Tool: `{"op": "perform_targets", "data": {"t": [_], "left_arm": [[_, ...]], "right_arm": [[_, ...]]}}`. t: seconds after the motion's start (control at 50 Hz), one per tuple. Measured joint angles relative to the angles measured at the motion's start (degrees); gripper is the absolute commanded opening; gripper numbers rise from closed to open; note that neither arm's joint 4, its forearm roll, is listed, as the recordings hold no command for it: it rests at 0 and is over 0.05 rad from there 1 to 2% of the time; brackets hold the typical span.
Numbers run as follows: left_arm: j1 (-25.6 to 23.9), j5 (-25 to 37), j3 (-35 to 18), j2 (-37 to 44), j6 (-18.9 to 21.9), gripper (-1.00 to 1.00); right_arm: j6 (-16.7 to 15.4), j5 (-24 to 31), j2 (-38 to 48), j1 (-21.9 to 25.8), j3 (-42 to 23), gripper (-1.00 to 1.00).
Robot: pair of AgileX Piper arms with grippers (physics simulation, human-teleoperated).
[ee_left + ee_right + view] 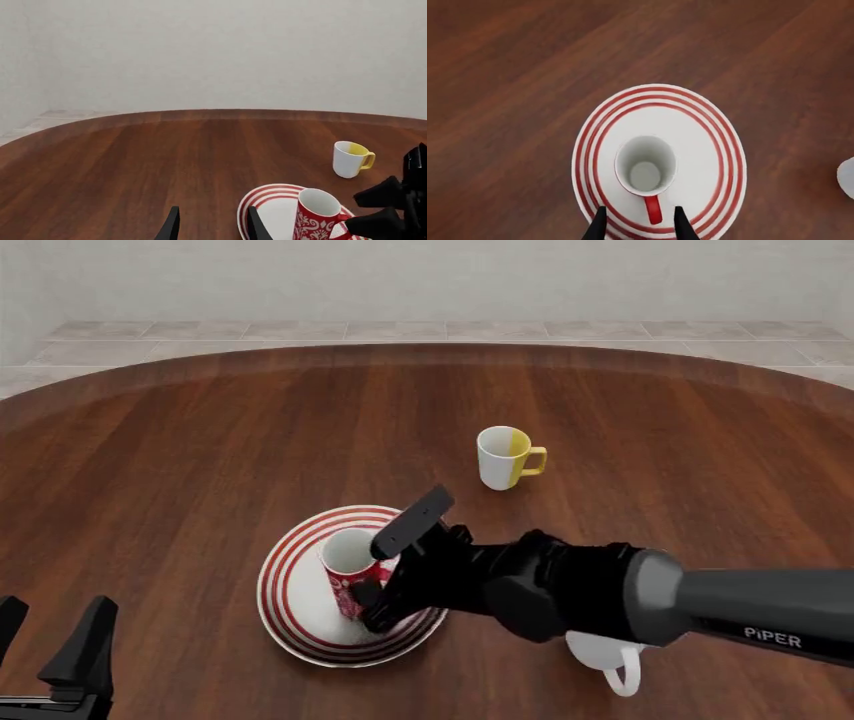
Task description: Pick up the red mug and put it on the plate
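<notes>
The red mug [344, 555] stands upright on the plate [287, 590], left of the table's middle. My right gripper [383, 570] hovers at the mug's near-right side, open. In the right wrist view its fingers straddle the mug's red handle without touching it; the red mug [646, 167] sits near the centre of the plate [707, 145], right gripper [639, 225] just to its right. My left gripper [51, 625] is open and holds nothing at the near left corner. The left wrist view shows the left gripper [213, 227], the red mug [317, 212], the plate [267, 200] and the right gripper [353, 212].
A white-and-yellow mug [505, 457] stands beyond the plate, also visible as the white-and-yellow mug [350, 158]. A plain white mug [607, 660] sits partly under my right arm. The table's curved far edge meets a tiled floor and a wall.
</notes>
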Motion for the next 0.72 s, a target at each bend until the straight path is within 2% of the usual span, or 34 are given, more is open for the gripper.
{"op": "perform_targets", "data": {"t": [0.46, 0.72], "left_arm": [[-0.5, 0.1, -0.4, 0.0, 0.9, 1.00], [-0.4, 1.6, -2.0, 0.0, 1.5, 1.00]], "right_arm": [[-4.3, 7.3, -20.5, -4.7, 6.6, 1.00], [-5.1, 11.5, -35.3, -8.6, 12.4, 1.00]]}}
